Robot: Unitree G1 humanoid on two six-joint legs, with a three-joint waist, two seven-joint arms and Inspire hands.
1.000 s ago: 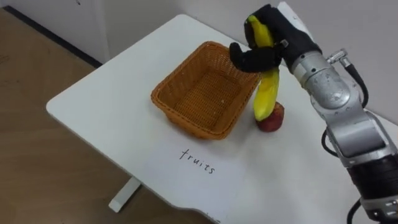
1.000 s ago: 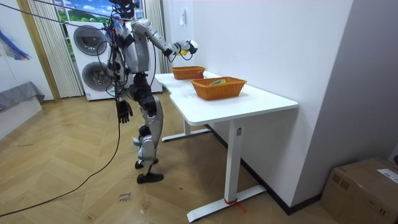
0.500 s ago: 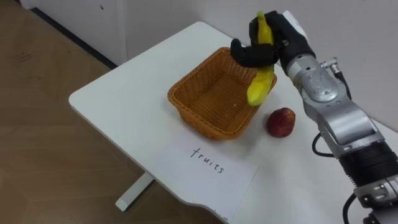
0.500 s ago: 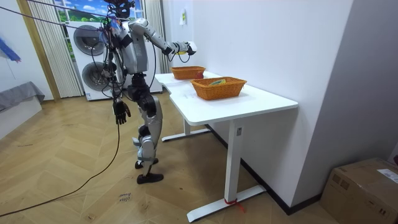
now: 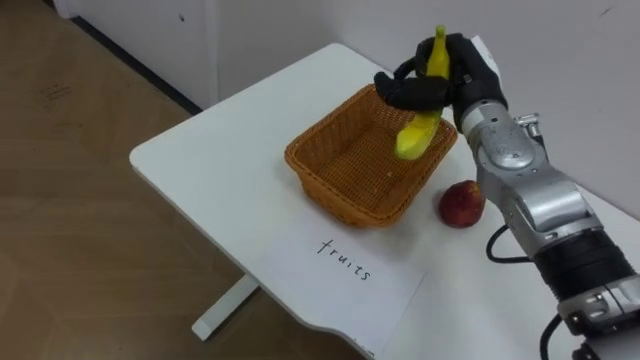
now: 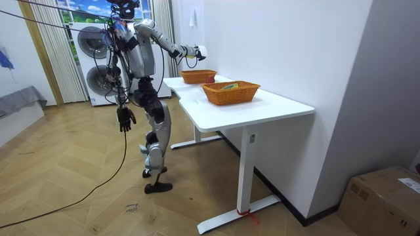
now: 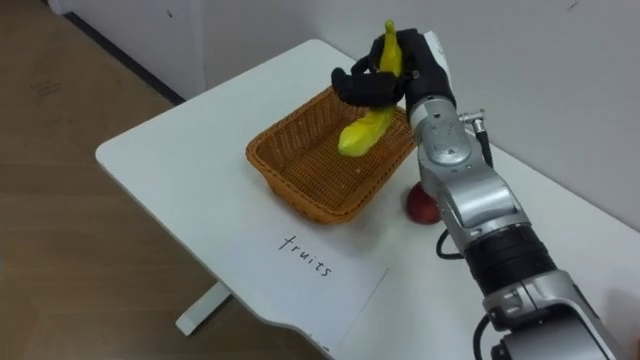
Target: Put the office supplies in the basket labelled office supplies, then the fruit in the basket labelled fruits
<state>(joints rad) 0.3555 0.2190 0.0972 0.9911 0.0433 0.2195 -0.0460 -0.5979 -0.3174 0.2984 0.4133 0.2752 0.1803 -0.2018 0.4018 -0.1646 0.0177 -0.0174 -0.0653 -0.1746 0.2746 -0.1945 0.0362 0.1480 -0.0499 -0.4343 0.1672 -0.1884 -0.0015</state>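
While it hovers over the wicker basket (image 5: 345,168), right hand (image 5: 462,72) grips the banana (image 5: 415,138), fingers curled round it; apple (image 5: 460,203) sits on table (image 5: 220,160) just beside basket.

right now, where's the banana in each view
Left eye view: banana upper centre-right, in the right robot hand, over the basket's far side.
Right eye view: banana upper centre, over the same basket.
Room view: too small to tell apart from the raised right robot hand.
Shared landmark: that basket, the room view's farther one.
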